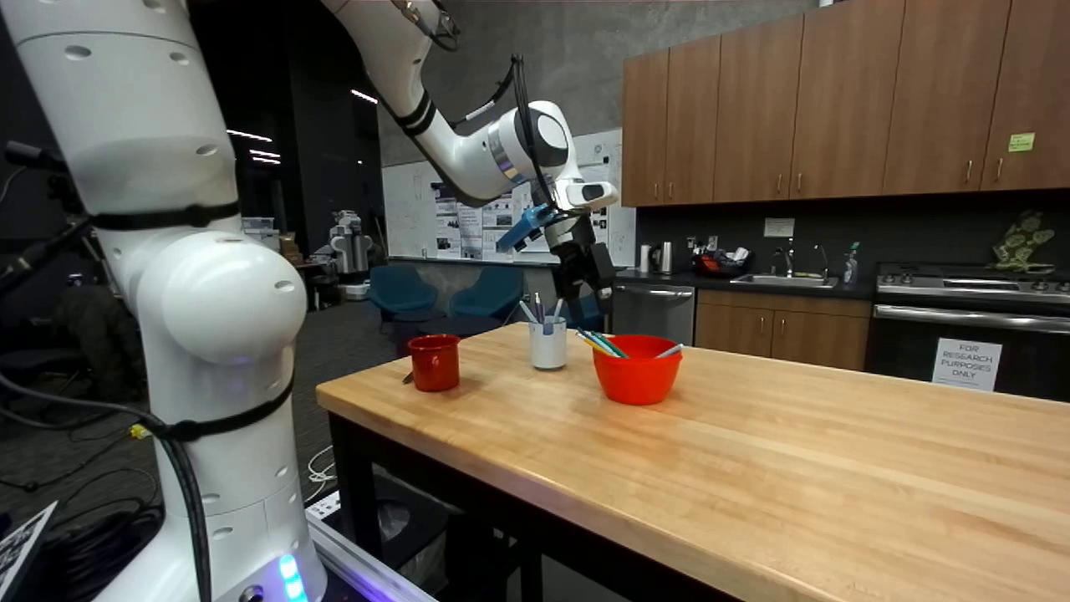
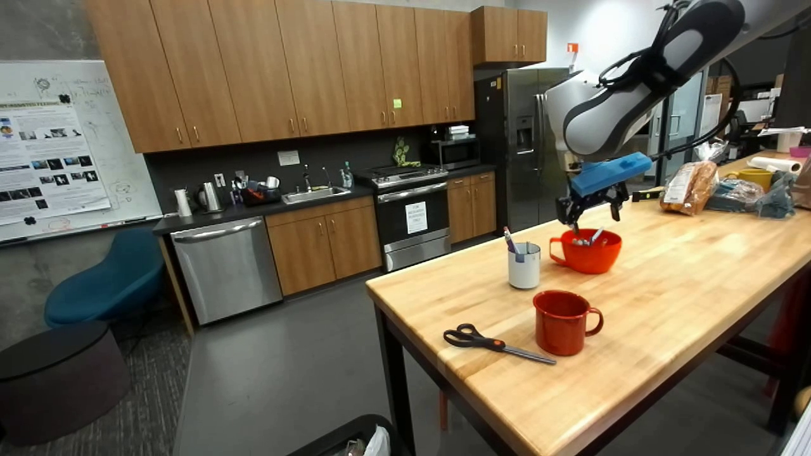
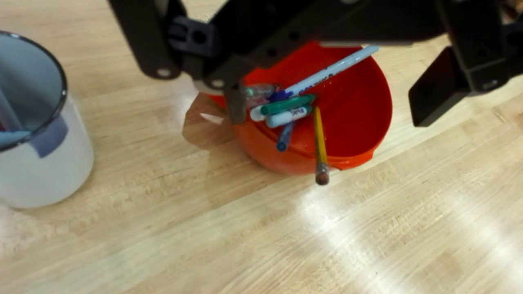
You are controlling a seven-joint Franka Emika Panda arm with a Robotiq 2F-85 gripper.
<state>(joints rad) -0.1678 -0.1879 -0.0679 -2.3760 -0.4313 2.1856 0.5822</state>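
Several slim green, white and blue markers (image 3: 288, 105) and one yellow wooden pencil (image 3: 320, 139) lie in a round, glossy red-orange plastic bowl (image 3: 355, 114), the pencil's eraser end poking past the rim toward six o'clock in the wrist view. Above the bowl, the black claw (image 3: 329, 117) has its fingers wide apart. At the bowl's nine o'clock stands a white, dark-rimmed cylindrical cup (image 3: 49, 171) on the pale striped wooden table (image 3: 163, 245); wood-grained brown cabinets (image 2: 253, 69) hang beyond.

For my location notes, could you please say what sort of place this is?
Probably a research lab's kitchen: brown wood-grain cabinets, a rectangular metal sink, and a black-and-silver oven bearing a white rectangular "FOR RESEARCH PURPOSES ONLY" sign.
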